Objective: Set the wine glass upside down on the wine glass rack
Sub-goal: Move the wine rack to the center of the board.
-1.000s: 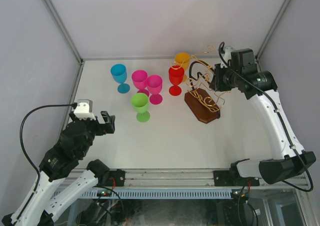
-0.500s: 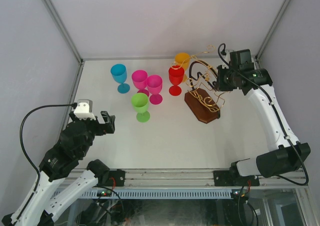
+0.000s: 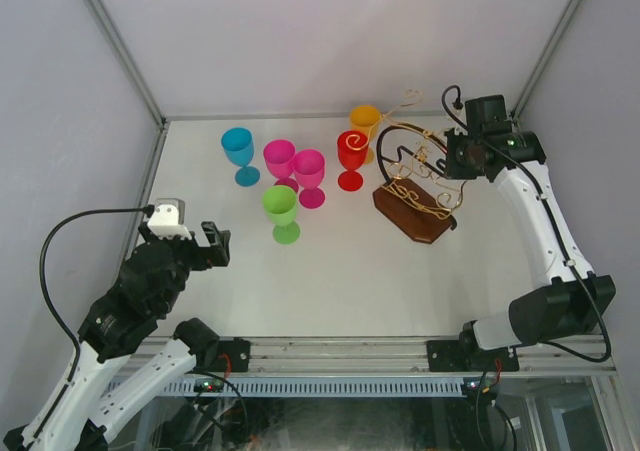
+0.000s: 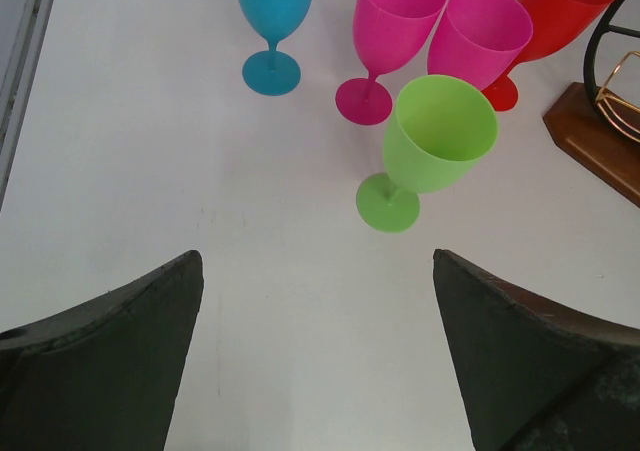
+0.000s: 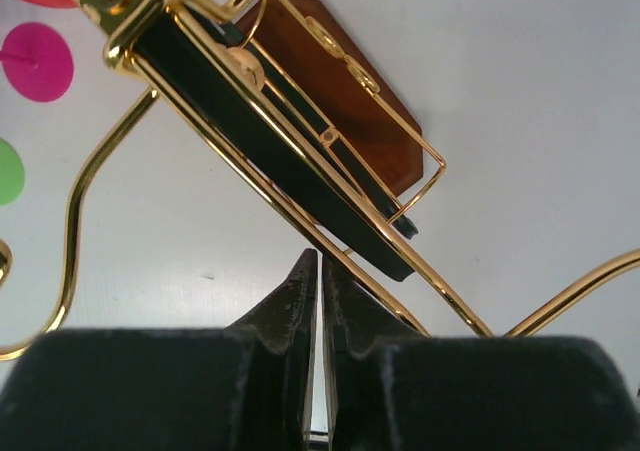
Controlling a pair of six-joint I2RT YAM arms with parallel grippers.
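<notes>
The wine glass rack (image 3: 415,186), gold wire with a black loop on a brown wooden base (image 3: 420,221), stands right of centre. My right gripper (image 3: 452,163) is at its right side. In the right wrist view the right gripper (image 5: 320,254) is closed to a thin slit on a gold wire of the rack (image 5: 350,101). Several plastic wine glasses stand upright left of the rack: green (image 3: 281,206), red (image 3: 351,151), orange (image 3: 364,119), two pink (image 3: 309,168) and blue (image 3: 238,146). My left gripper (image 3: 215,243) is open and empty, short of the green glass (image 4: 440,136).
The red glass stands close against the rack's left arms, with the orange one behind it. The two pink glasses (image 4: 400,11) stand close together behind the green one. Grey walls close in the left, back and right sides.
My right gripper has drawn back to the right, and the rack has shifted right and turned with it. The left arm and the glasses have not moved.
</notes>
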